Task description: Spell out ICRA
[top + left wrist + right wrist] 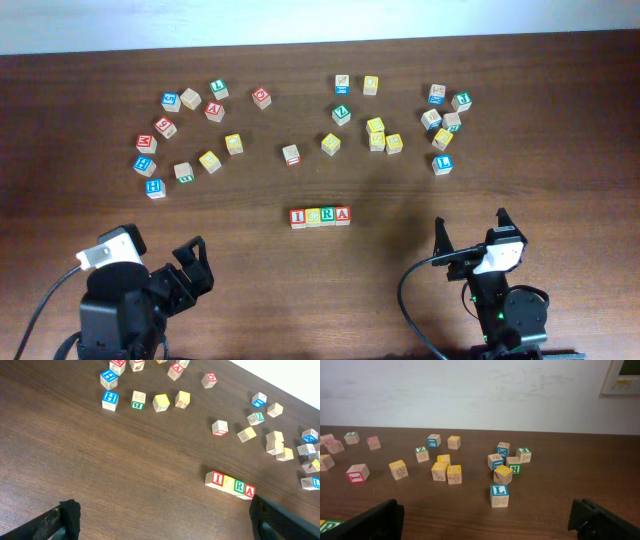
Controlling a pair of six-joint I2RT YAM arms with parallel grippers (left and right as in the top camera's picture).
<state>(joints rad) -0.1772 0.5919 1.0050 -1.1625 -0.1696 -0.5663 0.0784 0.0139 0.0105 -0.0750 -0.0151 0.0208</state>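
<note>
**ICRA row looks finished; both claws wide and empty**

Left claw sits nearest the lens at the near-left of the worktop. Its jaws are spread wide with nothing between them, and it is well apart from every cube. Further back on that side lies a left scatter of cubes, lettered in red, blue, green and yellow, none of them in a line.

At the middle of the worktop, nearer the arms than either scatter, four cubes stand in one straight row, each touching its neighbour. From the left they are the red I cube, then the yellow cube, whose letter looks like a C though it is small. After it come the green R cube and the red A cube. The row looks even, with no gap and no stray cube beside it.

Behind and to the right lies a right scatter of cubes, with a blue L cube at its near edge. Right claw stands at the near-right, likewise wide and holding nothing, well apart from the row's end.

By this showing the spelling is done, with all four letters placed in order. Little seems left to do, unless the row wants squaring, which it hardly appears to need
</note>
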